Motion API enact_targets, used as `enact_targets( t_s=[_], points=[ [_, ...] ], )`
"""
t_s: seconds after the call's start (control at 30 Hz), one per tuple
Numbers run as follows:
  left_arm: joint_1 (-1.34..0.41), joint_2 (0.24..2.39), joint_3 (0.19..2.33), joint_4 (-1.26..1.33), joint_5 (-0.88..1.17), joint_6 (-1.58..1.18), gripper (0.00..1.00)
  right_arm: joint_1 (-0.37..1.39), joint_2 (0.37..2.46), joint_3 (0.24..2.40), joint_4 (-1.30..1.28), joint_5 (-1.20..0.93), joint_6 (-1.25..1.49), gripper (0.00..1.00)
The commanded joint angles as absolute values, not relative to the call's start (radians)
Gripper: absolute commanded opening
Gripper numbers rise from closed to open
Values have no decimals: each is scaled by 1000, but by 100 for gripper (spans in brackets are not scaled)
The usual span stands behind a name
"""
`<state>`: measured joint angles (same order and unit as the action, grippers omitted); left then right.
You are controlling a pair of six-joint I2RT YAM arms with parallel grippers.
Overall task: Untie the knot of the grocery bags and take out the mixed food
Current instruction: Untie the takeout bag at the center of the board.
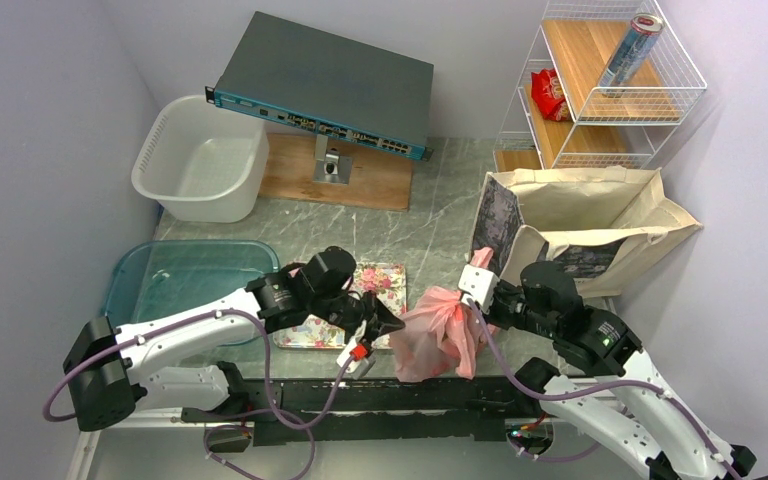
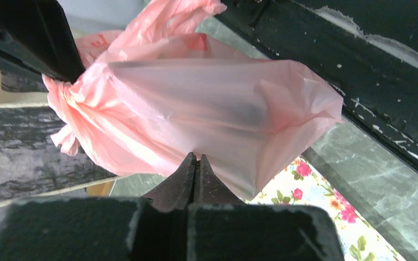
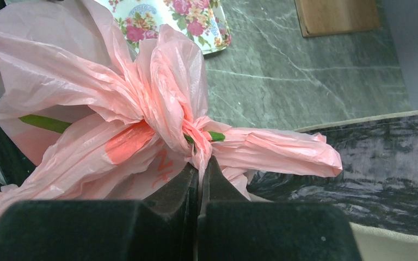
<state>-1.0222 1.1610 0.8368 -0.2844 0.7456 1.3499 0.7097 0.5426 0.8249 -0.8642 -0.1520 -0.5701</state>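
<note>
The thin pink plastic bag [image 1: 438,332] hangs between my two grippers at the table's near edge. Its knot [image 3: 197,130] is a bunched pink lump with a bit of green showing in it. My right gripper [image 3: 200,161] is shut on a strip of pink plastic just below the knot; it also shows in the top view [image 1: 474,300]. My left gripper [image 2: 196,157] is shut, pinching the film on the bag's left side, also in the top view [image 1: 388,325]. A green strip [image 3: 43,123] shows through the film; the other food is hidden. The beige canvas tote [image 1: 600,215] stands open to the right.
A floral tray [image 1: 390,278] lies under the left gripper, with a teal bin [image 1: 185,272] to its left. A white basin [image 1: 200,160] and a network switch [image 1: 325,85] on a wooden board sit behind. A wire rack [image 1: 610,90] holds a silver can [image 1: 632,50] and a red packet [image 1: 548,93].
</note>
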Motion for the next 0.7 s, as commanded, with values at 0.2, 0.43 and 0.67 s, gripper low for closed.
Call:
enact_targets(
  t_s=[0.2, 0.43, 0.67],
  points=[
    [-991, 1182, 1037, -142, 739, 751, 47, 704, 616, 940, -856, -308, -484, 0],
    [-1020, 1203, 1067, -60, 706, 696, 53, 703, 652, 964, -820, -397, -428, 0],
    [-1097, 1234, 1068, -64, 639, 764, 38, 703, 671, 974, -806, -431, -372, 0]
  ],
)
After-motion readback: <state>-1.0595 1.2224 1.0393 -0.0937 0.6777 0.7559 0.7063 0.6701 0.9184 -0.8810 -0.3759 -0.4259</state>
